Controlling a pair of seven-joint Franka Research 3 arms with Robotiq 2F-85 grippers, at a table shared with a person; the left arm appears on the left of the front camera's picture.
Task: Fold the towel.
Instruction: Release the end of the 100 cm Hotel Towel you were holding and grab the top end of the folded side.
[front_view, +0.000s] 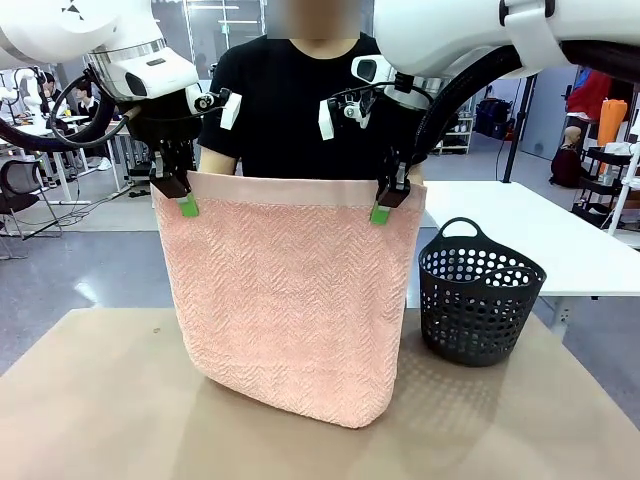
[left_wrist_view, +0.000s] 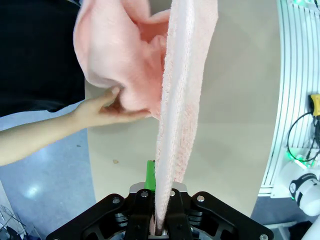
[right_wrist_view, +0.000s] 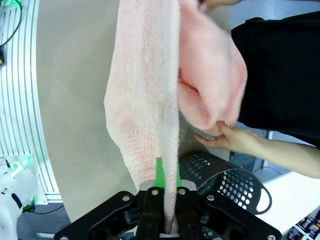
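The salmon-pink towel (front_view: 290, 300) hangs upright over the table, its plain hem band along the top and its lower edge sagging onto the tabletop. My left gripper (front_view: 185, 200) is shut on the top left corner and my right gripper (front_view: 383, 205) is shut on the top right corner. In the left wrist view the towel (left_wrist_view: 180, 100) runs up from my shut left gripper (left_wrist_view: 159, 202), and a person's hand (left_wrist_view: 100, 110) pinches a bunched part behind it. In the right wrist view the towel (right_wrist_view: 145, 100) rises from my shut right gripper (right_wrist_view: 165, 200), with the person's other hand (right_wrist_view: 235, 137) under a bunched fold.
A dark plastic basket (front_view: 480, 300) with a handle stands on the brown table (front_view: 100, 400) right of the towel; the basket (right_wrist_view: 225, 182) also lies below the person's hand in the right wrist view. The person in a black shirt stands close behind the towel.
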